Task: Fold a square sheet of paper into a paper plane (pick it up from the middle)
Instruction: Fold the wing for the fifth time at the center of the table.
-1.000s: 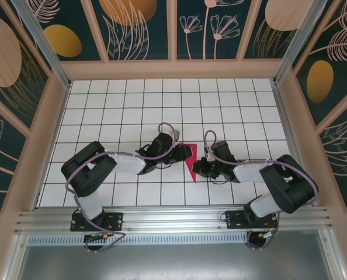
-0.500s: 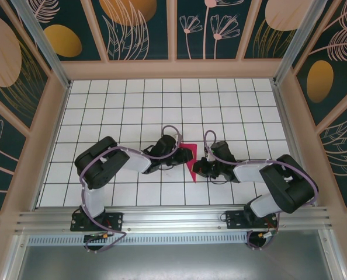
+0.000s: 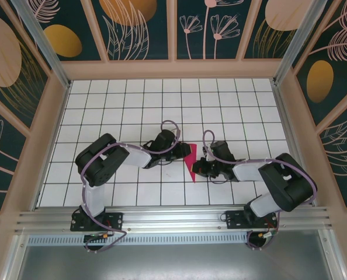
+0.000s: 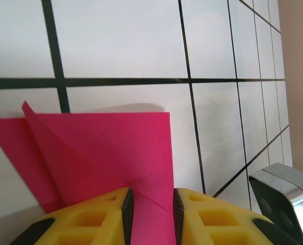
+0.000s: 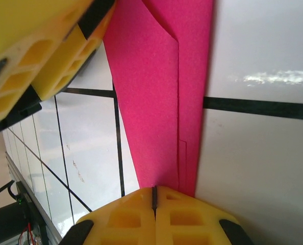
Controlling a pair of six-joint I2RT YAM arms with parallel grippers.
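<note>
Here my left claw (image 4: 150, 214) is parted over the folded paper plane and my right claw (image 5: 154, 201) pinches it mid-tabletop (image 3: 127, 99); I read no writing on it.

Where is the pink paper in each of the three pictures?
Top external: the pink paper lies mid-table, a narrow pointed shape between the two grippers.
Left wrist: it spreads across the lower left, running down between the left gripper's yellow fingers.
Right wrist: it runs from the top centre down to the right gripper, whose yellow fingers are shut on its end.
Shared landmark: the black grid lines of the white table.
</note>
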